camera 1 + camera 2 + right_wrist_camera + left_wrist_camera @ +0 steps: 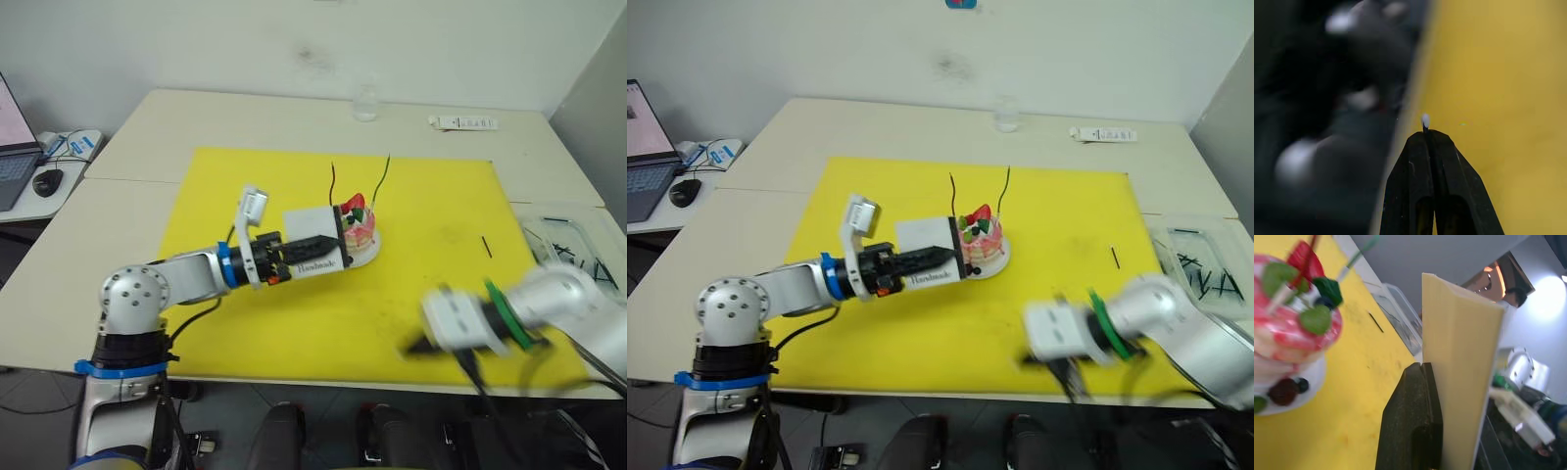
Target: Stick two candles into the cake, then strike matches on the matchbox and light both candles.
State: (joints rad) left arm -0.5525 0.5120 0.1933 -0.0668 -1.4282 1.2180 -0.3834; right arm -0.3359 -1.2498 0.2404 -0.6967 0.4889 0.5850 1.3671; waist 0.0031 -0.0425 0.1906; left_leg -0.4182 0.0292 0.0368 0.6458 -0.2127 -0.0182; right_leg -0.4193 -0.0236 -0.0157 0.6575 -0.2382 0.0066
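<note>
With my left gripper (pixel 328 240) clamped on the matchbox (pixel 315 240) right beside the cake (pixel 358 230) and my right gripper (pixel 1426 131) pinching a match (pixel 1425 120), I judge a hard strike could knock the candles (pixel 333 181)

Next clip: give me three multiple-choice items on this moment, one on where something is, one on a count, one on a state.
1. Where is the matchbox?
A. In the clear bin
B. In the left pincer, beside the cake
C. By the laptop

2. How many candles stand in the cake?
A. None
B. One
C. Two

3. What is the right pincer doing?
A. Hanging open
B. Shut on a match
C. Shut on the cake plate

Answers:
1. B: the left wrist view shows the box clamped, the cake just beside it.
2. C: the red candle and the green candle both rise from the cake.
3. B: a pale match head pokes out above the closed fingertips.
</note>
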